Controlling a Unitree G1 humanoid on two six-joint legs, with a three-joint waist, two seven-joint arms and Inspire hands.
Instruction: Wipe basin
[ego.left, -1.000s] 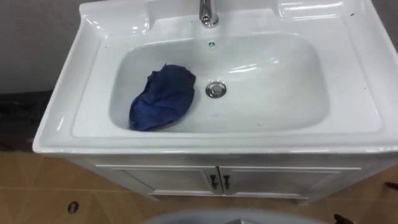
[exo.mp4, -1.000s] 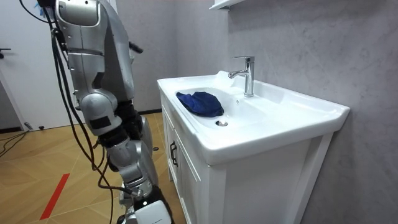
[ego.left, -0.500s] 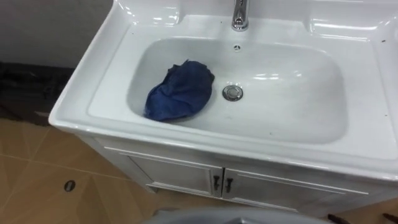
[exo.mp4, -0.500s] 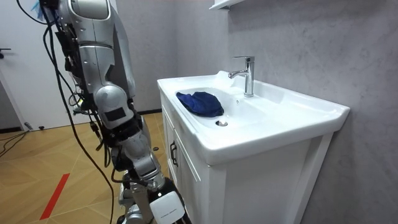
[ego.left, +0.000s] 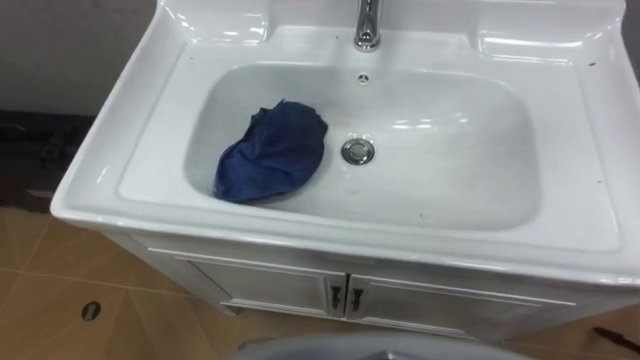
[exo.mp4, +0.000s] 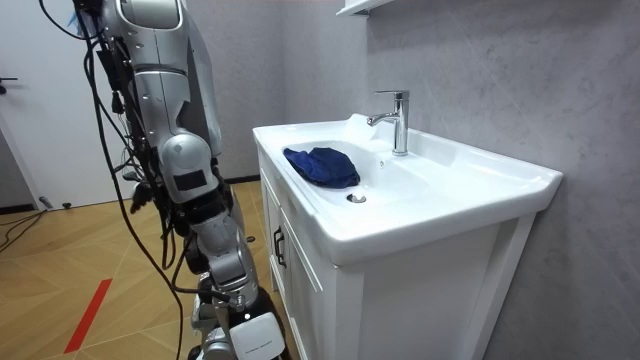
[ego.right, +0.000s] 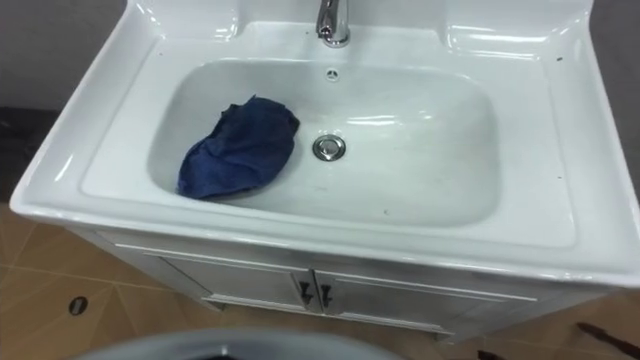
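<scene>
Blue cloth (ego.left: 272, 152) — same spot in basin (ego.left: 460, 170)

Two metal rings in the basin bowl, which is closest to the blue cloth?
The larger drain on the basin floor, just right of the blue cloth. The small overflow ring sits higher on the back wall, under the faucet.

The white basin (ego.left: 590, 150) sits on a white cabinet (ego.left: 260, 288) with two doors, which stands on a wood-patterned floor (ego.left: 50, 300). A crumpled blue cloth (ego.left: 272, 153) lies in the bowl's left half, just beside the round drain (ego.left: 357, 151). A tap (ego.left: 367, 25) stands at the back rim.
</scene>
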